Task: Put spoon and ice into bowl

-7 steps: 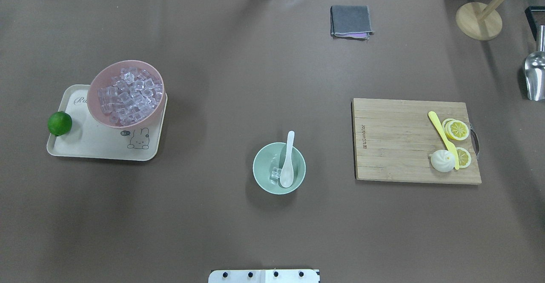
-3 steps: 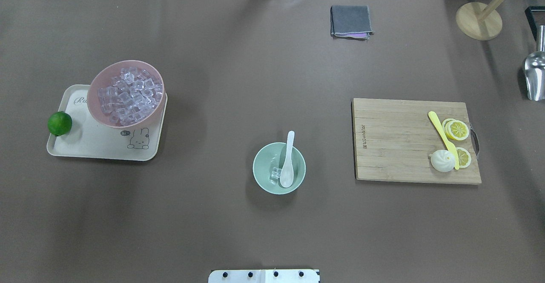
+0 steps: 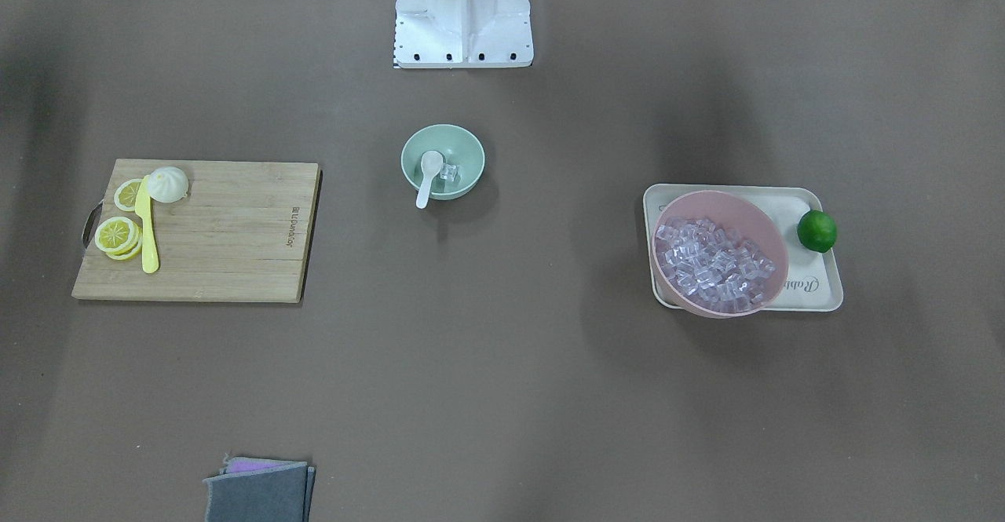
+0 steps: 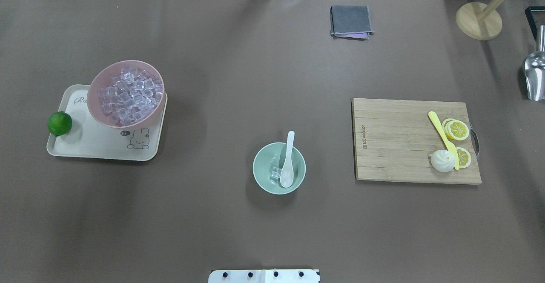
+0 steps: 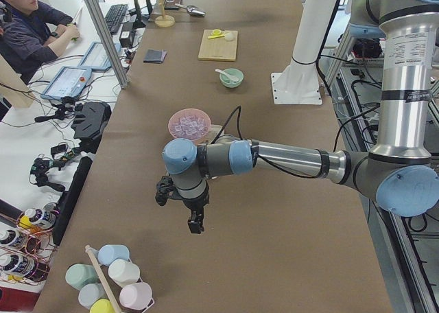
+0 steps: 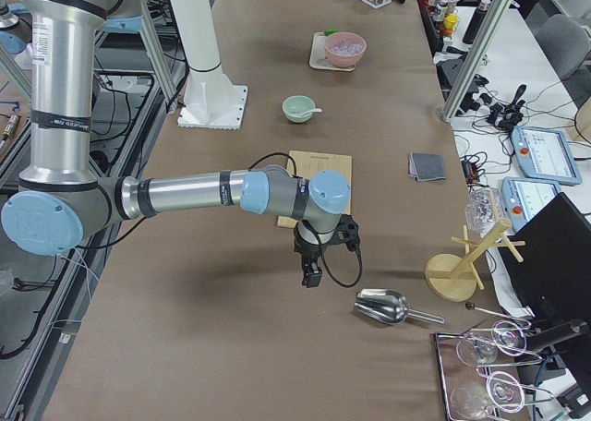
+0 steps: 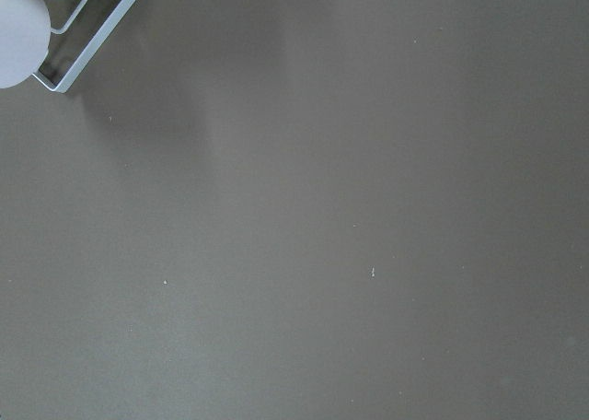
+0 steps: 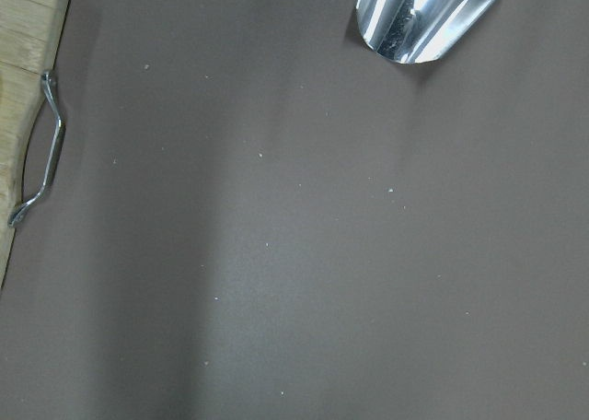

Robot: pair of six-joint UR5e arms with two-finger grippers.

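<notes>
Overhead exterior: glassy ice (image 4: 276,173), smooth bowl (image 4: 263,160)

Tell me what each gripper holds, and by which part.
Nothing shows in either. The left gripper and the right gripper hang far from the bowl, where the spoon and ice lie.

Wide matte brown table (image 4: 238,83). Carries a small mint-green bowl (image 4: 264,160) near the middle, toward the robot's side. Holds a beige tray (image 4: 85,147) well off to the left and a wooden cutting board (image 4: 396,142) to the right. Along the far edge, bears a folded grey cloth (image 4: 350,20), a round wooden stand base (image 4: 478,21) and, near that base, a metal scoop (image 4: 534,76).
</notes>
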